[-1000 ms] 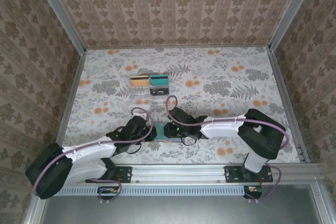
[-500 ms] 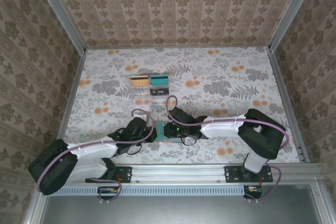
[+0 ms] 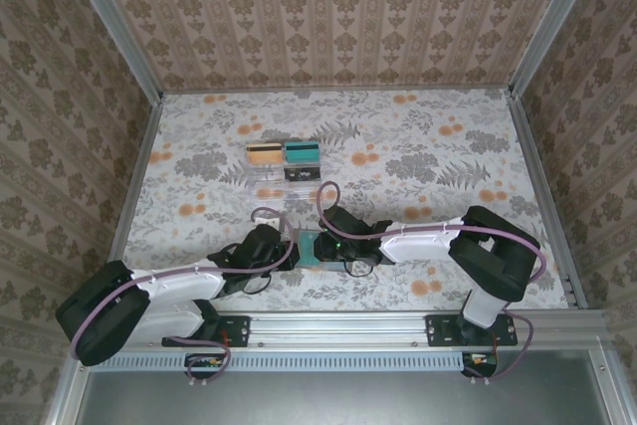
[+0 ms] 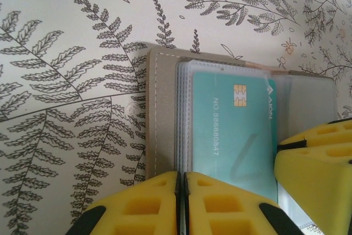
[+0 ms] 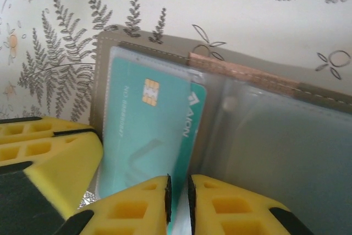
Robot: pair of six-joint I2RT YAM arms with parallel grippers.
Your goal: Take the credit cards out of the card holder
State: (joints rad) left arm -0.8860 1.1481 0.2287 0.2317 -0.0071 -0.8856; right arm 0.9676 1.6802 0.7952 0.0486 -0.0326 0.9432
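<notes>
The small grey-brown leather-like bifold card holder [image 4: 159, 119] lies open on the flower-patterned table [image 3: 448, 146], toward 6 o'clock of it, between the two arms. In its clear plastic sleeves [image 5: 275, 130] sits a thin teal-green plastic credit card [image 4: 231, 130] with a gold chip. The left gripper [image 4: 180, 205], reaching in from 9 o'clock, has its yellow jaws almost together on the edge of the sleeves. The right gripper [image 5: 179, 202], reaching in from 3 o'clock, is closed to a thin slit on the edge of the credit card, but I cannot tell if it pinches the card alone or a sleeve with it. This is the main danger, I think: if a sleeve is caught too, a pull may drag the whole card holder, or the smooth card may slip from the jaws. The yellow fingers of both arms are just beside each other, so they may also bump. At 11 o'clock from the holder, well apart, stands a clear acrylic stand [image 3: 284, 164] with coloured cards; it blocks nothing.
</notes>
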